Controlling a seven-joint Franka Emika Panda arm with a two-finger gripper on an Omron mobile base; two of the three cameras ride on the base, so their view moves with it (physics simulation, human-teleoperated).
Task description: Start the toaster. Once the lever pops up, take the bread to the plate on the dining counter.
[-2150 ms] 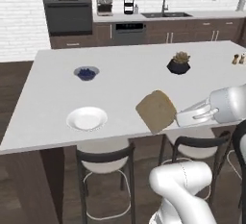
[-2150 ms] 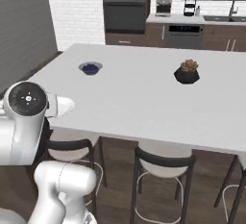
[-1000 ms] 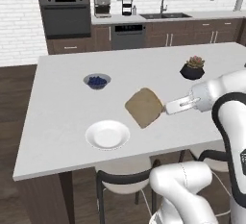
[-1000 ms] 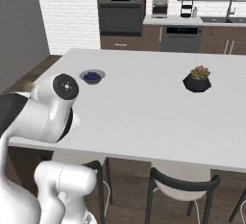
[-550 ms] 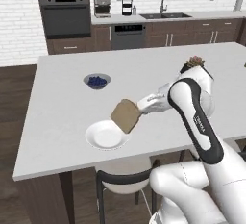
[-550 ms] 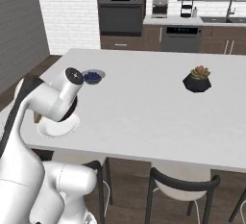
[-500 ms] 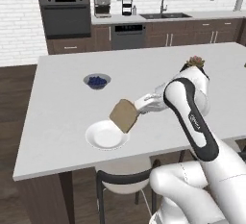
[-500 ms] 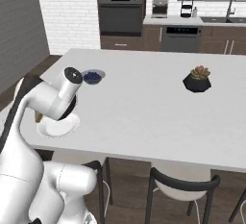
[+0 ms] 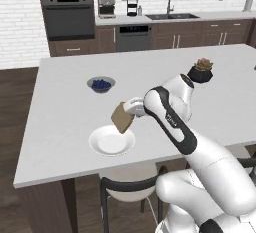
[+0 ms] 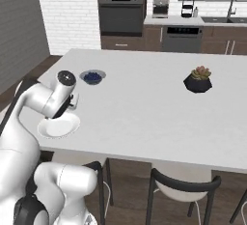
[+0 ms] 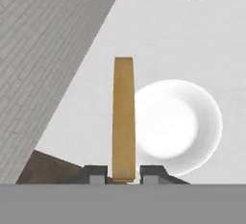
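End effector pinches flat tan-brown bread slice on edge, above round white plate's 1 o'clock rim on white-topped counter. Released here, slice may tip off plate.

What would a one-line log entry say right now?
gripper: shut on bread | bread: on edge, above plate rim | plate: bare, on counter
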